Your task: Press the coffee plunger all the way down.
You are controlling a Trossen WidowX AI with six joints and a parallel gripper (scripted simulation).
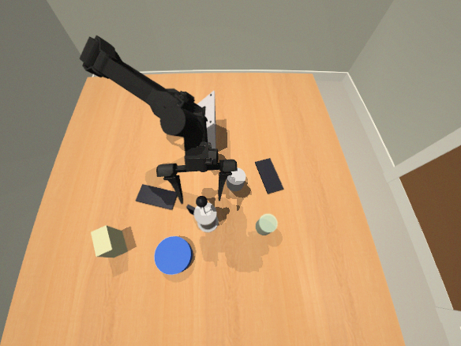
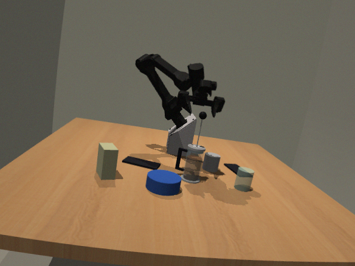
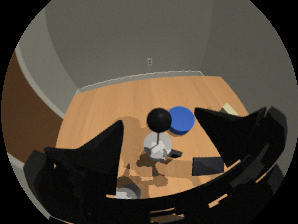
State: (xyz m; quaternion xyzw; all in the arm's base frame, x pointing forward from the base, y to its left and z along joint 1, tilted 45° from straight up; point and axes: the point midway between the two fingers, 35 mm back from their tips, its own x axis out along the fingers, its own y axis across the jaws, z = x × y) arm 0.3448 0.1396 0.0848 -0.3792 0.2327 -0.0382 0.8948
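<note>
The coffee press [image 1: 206, 217] [image 2: 193, 167] [image 3: 156, 144] stands upright on the table, a clear cylinder with a pale lid and a black handle [image 2: 178, 160]. Its plunger is up: a long thin rod [image 2: 199, 133] rises from the lid to a black ball knob [image 1: 201, 201] [image 2: 202, 115] [image 3: 159, 120]. My gripper [image 1: 200, 201] [image 2: 202, 115] [image 3: 160, 116] is wide open and points forward and down toward the knob. The knob shows midway between the fingertips, at about their height, with a gap on each side. Nothing is gripped.
A blue disc [image 1: 174, 255] [image 2: 163, 183] and a grey cylinder [image 1: 236, 178] [image 2: 211, 163] stand near the press. A pale green cup [image 1: 267, 223] [image 2: 244, 180], a yellow block [image 1: 102, 242] [image 2: 107, 162] and two dark flat pads [image 1: 156, 197] [image 1: 269, 176] are farther out.
</note>
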